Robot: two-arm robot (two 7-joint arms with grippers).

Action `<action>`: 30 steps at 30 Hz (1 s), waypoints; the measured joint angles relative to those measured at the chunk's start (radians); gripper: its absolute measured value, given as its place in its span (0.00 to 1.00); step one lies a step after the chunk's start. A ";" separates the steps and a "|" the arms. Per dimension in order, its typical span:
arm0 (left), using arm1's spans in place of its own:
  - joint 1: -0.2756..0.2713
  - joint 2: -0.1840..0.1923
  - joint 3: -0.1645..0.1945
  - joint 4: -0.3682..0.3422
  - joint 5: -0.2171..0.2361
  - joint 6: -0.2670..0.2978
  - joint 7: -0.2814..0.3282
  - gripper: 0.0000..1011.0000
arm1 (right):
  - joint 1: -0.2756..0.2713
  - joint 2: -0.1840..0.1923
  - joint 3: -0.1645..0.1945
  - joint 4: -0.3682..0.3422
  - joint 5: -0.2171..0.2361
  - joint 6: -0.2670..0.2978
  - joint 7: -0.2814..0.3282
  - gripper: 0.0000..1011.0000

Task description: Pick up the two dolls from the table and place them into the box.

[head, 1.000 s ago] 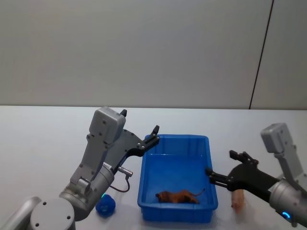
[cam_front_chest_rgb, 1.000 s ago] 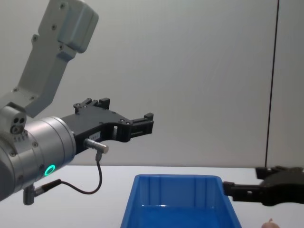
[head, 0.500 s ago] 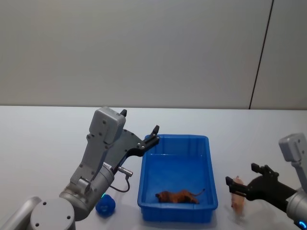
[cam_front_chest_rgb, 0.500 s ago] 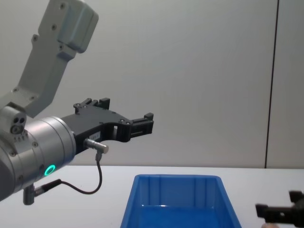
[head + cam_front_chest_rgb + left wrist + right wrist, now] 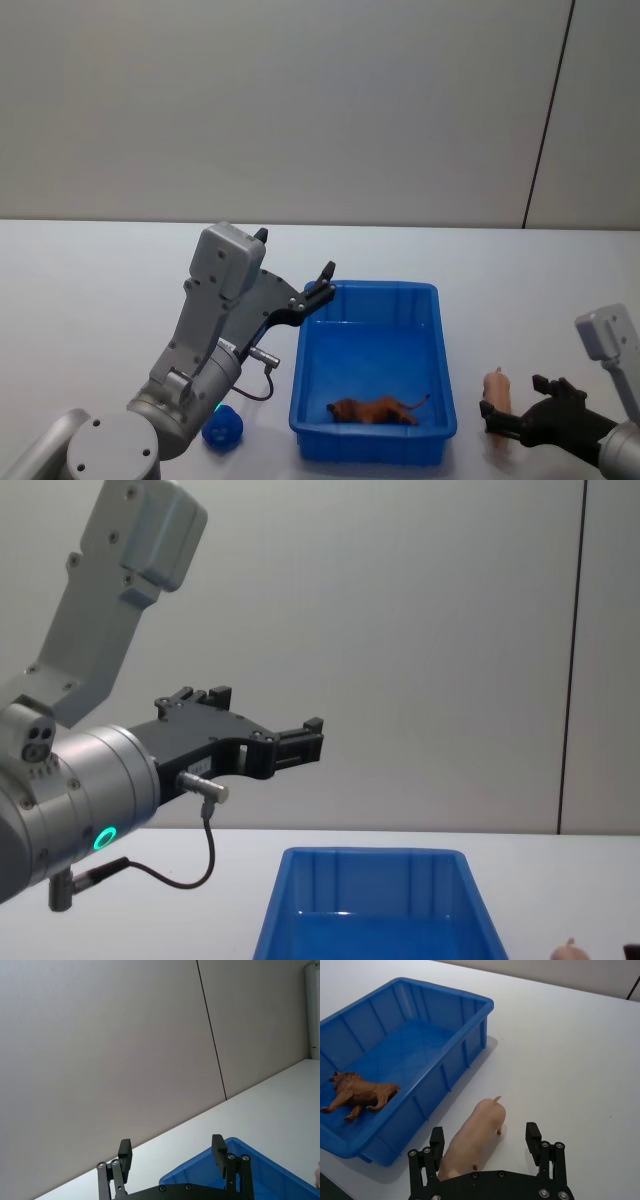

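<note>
A pale pink toy pig [image 5: 475, 1136] lies on the white table [image 5: 570, 1045], just right of the blue box [image 5: 445, 1055]. My right gripper [image 5: 485, 1140] is open and straddles the pig's near end, its fingers [image 5: 533, 1136] clear of it on both sides. In the head view the pig [image 5: 494, 384] and right gripper [image 5: 513, 410] are at the lower right, beside the box [image 5: 440, 350]. A brown lion figure [image 5: 375, 410] lies on the box floor near the front wall. My left gripper [image 5: 320, 285] hangs open and empty above the box's far left corner.
A small blue ball-like object [image 5: 222, 427] sits on the table by the left arm's base. A cable [image 5: 190, 870] loops under the left wrist. The table [image 5: 90, 300] stretches open to the left and behind the box, up to a grey wall.
My right gripper has pulled back from beside the box's right wall toward the near right and now sits around the pink toy pig. The left arm has not moved.
</note>
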 joint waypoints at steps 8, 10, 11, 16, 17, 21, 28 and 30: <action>0.000 0.000 0.000 0.000 0.000 0.000 0.000 0.99 | 0.005 -0.012 -0.014 0.024 -0.011 0.002 0.003 0.99; 0.000 0.000 0.000 0.000 0.000 0.000 0.000 0.99 | 0.007 -0.014 -0.016 0.028 -0.012 0.002 0.003 0.99; 0.000 0.000 0.000 0.000 0.000 0.000 0.000 0.99 | 0.007 -0.015 -0.017 0.029 -0.013 0.002 0.003 0.99; 0.000 0.000 0.000 0.000 0.000 0.000 0.000 0.99 | 0.011 -0.022 -0.023 0.039 -0.016 0.002 0.000 0.99; 0.000 0.000 0.000 0.000 0.000 0.000 0.000 0.99 | 0.013 -0.024 -0.025 0.043 -0.016 0.002 -0.002 0.99; 0.000 0.000 0.000 0.000 0.000 0.000 0.000 0.99 | 0.018 -0.030 -0.029 0.053 -0.018 0.004 -0.007 0.98; 0.000 0.000 0.000 0.000 0.000 0.000 0.000 0.99 | 0.023 -0.038 -0.033 0.063 -0.014 0.005 -0.014 0.83; 0.000 0.000 0.000 0.000 0.000 0.000 0.000 0.99 | 0.025 -0.039 -0.033 0.065 -0.011 0.005 -0.016 0.80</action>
